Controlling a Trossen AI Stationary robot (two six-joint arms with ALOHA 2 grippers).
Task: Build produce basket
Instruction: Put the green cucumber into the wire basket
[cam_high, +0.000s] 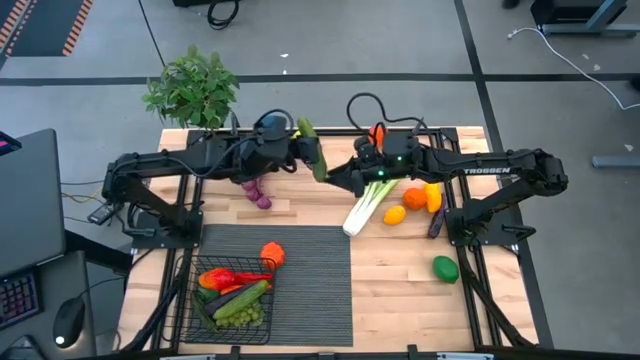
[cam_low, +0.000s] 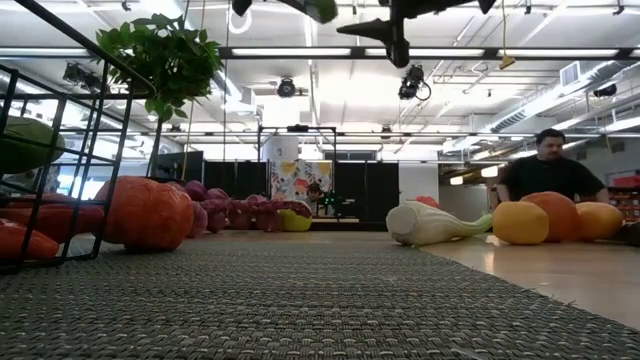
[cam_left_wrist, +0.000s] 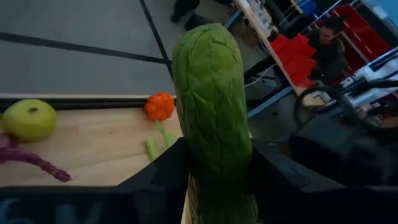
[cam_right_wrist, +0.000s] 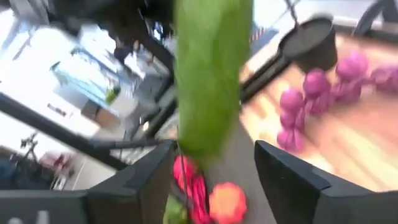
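Black wire basket (cam_high: 190, 300): peppers (cam_high: 228, 278), cucumbers (cam_high: 240, 297), grapes (cam_high: 243, 316). Left tool (cam_high: 304, 146) grips cucumber (cam_high: 311, 148); right tool (cam_high: 345, 177) open beside it; leek (cam_high: 371, 204) on table (cam_high: 400, 290).

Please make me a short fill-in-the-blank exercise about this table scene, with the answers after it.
1. The left claw holds a green ___ in the air, near the right claw.
2. The purple onions lie on the ___, not in the basket.
3. The potted plant stands on the ___ arm's side.
Answers: cucumber; table; left.
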